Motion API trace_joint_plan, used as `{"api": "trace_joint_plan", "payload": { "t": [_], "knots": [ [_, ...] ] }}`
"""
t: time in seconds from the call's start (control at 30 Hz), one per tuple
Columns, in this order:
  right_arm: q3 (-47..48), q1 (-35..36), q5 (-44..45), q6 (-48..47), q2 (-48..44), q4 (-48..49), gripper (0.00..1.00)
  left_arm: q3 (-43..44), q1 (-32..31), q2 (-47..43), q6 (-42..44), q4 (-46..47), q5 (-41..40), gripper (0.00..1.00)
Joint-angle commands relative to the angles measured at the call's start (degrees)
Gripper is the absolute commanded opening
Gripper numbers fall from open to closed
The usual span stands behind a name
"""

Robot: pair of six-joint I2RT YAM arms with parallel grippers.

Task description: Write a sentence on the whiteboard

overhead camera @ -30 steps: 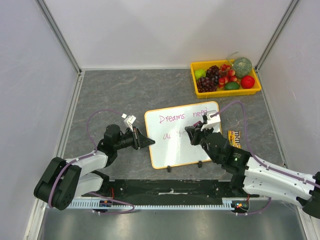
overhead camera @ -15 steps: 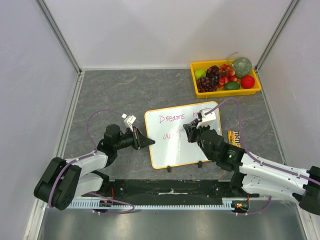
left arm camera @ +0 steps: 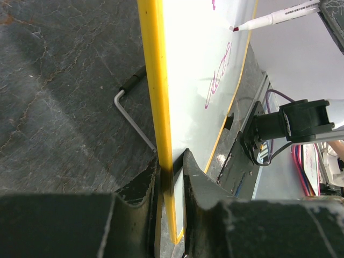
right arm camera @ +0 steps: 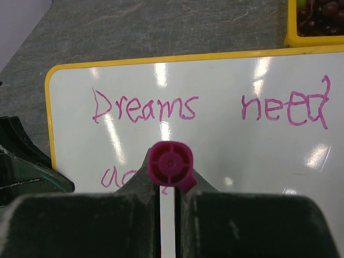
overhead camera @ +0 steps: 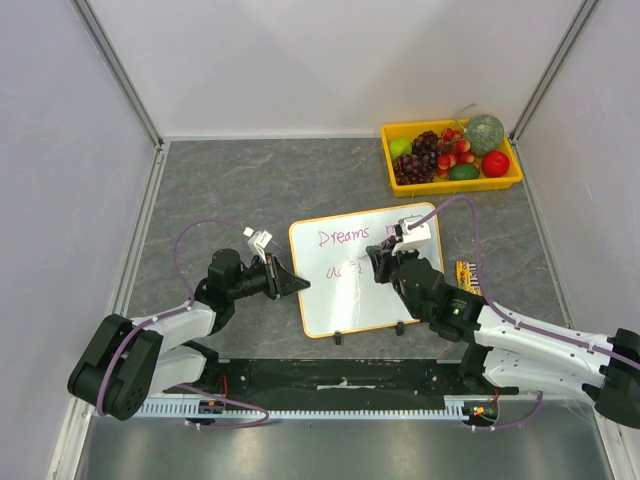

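The whiteboard [overhead camera: 340, 295], white with a thin yellow-orange frame, lies tilted on the table's middle. It reads "Dreams need" in magenta, with "ac" begun on a second line [right arm camera: 115, 177]. My left gripper [overhead camera: 298, 284] is shut on the board's left edge; the frame [left arm camera: 156, 91] sits between its jaws [left arm camera: 172, 161]. My right gripper [overhead camera: 385, 262] hovers over the second line, shut on a magenta marker [right arm camera: 171, 164] seen end-on. The marker's white barrel [left arm camera: 271, 19] and its tip show at the board's surface in the left wrist view.
A yellow tray [overhead camera: 455, 186] of fruit stands at the back right. A small wrapped bar [overhead camera: 470, 275] lies right of the board. Two black feet [overhead camera: 340, 337] sit at the board's near edge, and a wire stand [left arm camera: 131, 115] shows behind it. Walls close three sides.
My right gripper has shifted a little toward the back over the board with the marker. The left gripper and the board have not moved.
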Motion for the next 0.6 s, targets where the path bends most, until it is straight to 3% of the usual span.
{"api": "trace_joint_plan", "payload": {
  "t": [0.0,0.57],
  "knots": [
    [-1.2,-0.23,2.41,0.23,0.2,2.04,0.0,-0.01,-0.2,0.34,5.6,-3.03,-4.44,0.02],
    [-2.69,-0.4,1.79,1.46,-6.65,0.03,0.0,-0.01,-0.2,0.34,5.59,-3.2,-4.53,0.02]
  ]
}}
